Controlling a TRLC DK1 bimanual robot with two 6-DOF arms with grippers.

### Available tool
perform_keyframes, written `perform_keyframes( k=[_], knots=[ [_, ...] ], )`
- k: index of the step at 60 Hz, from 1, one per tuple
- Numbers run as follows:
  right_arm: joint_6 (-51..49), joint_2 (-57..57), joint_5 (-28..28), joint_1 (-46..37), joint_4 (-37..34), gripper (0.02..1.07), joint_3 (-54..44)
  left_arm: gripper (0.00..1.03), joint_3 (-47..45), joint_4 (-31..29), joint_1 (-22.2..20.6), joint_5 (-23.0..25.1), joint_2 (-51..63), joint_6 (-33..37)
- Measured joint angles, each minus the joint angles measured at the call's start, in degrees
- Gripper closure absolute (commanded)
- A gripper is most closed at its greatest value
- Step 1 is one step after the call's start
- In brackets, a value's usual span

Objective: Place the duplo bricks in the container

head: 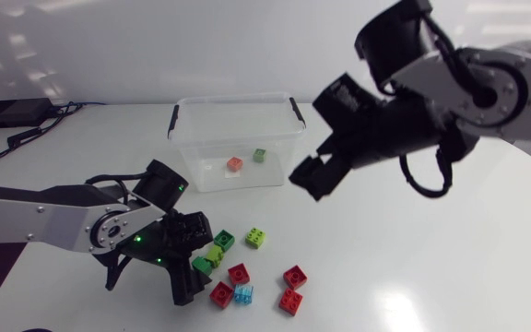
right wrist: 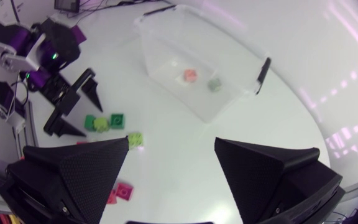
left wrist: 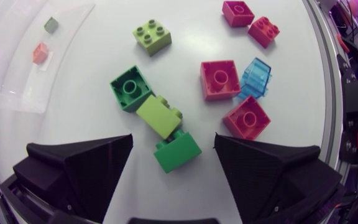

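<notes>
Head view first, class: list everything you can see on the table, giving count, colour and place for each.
table: 1, white
container: 1, clear with black clips, far middle of table
bricks inside it: 2, one red, one green
red bricks: 4, on table beside left pincer
dark green bricks: 2, at left pincer
lime bricks: 2, next to the dark green ones
blue brick: 1, clear blue, among the red
black box: 1, table's far left
left pincer: open, a dark green brick between its fingers, untouched
right pincer: open, empty, raised before the container
</notes>
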Motion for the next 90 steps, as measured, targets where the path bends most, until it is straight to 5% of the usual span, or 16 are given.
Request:
perform_keyframes(
  k=[5,24,41,61,65,71,76,90],
  knots=[
    [0.0,-0.5,0.0,2.3,0.0,0.06,-6.1,0.72,0.2,0.0,0.0,-0.4,2.8,-0.3],
    [3.2,8.1,1.7,7.3,2.7,0.07,-14.8,0.74,3.1,-5.6,1.2,-1.9,-2.2,-0.4],
    [4.1,13.4,2.2,8.4,3.3,0.07,-14.8,0.74,18.0,-13.1,5.1,-1.4,-14.2,-0.7],
    [4.5,16.8,3.1,10.8,4.6,0.11,-14.1,0.72,33.4,-0.9,13.7,0.3,-5.8,-6.3],
    [4.5,17.3,3.3,11.0,4.7,0.18,-13.6,0.68,35.6,1.8,14.6,0.3,-1.7,-7.8],
    [4.5,18.8,4.0,11.0,5.2,0.45,-13.1,0.05,38.4,4.1,15.1,-0.3,5.7,-9.9],
    [4.5,19.9,4.5,11.0,5.2,0.72,-13.1,0.04,38.5,5.0,15.0,-1.3,8.8,-11.2],
    [4.5,17.6,5.9,9.6,3.0,0.75,-12.9,0.04,35.8,3.2,13.8,-1.5,-0.4,-13.8]
  ],
)
